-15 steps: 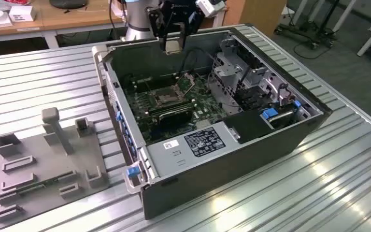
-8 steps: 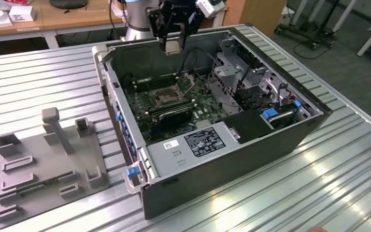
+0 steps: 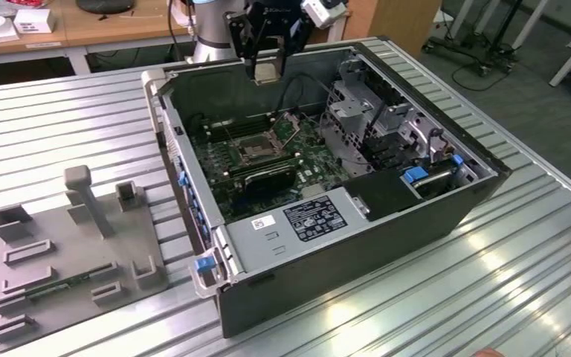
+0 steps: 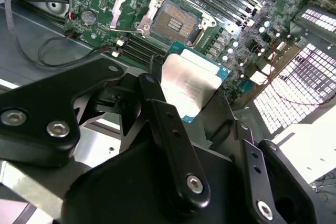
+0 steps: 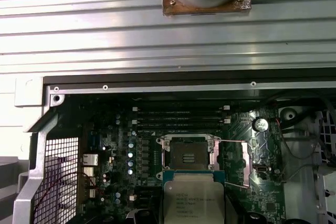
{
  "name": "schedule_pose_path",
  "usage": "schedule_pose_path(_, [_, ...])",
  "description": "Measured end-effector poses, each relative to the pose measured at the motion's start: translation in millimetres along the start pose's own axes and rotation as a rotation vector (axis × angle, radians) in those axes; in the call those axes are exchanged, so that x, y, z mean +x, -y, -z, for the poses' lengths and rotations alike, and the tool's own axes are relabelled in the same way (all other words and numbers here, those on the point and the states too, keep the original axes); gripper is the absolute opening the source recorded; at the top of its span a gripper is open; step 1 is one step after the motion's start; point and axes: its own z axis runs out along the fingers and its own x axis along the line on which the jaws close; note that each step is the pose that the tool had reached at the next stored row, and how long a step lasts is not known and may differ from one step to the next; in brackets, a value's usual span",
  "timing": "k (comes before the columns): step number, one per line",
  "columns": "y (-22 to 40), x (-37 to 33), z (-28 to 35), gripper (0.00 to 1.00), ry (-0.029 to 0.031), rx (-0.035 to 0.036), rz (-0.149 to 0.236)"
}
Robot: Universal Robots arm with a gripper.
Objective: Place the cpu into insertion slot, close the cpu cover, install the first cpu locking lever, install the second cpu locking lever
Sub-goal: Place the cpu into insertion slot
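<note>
End effector [image 3: 265, 68] holds the cpu [image 4: 190, 83]; wrist views reveal the open insertion slot [image 5: 187, 157].

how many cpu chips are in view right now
1. The cpu is held in the gripper above the open computer case. The insertion slot is empty. Parts of the case's inside are hidden, so another could be out of sight.

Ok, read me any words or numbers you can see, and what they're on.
Nothing reads clearly.
cpu: printed lines on its metal top, too blurred to read.
black label on the computer case: white print, too small.
white sticker beside it: too small.
</note>
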Motion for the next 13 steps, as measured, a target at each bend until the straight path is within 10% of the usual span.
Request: schedule_pose_path(13, [0.2, 0.0, -2.3, 0.54, -0.0002, 0.0003, 0.000])
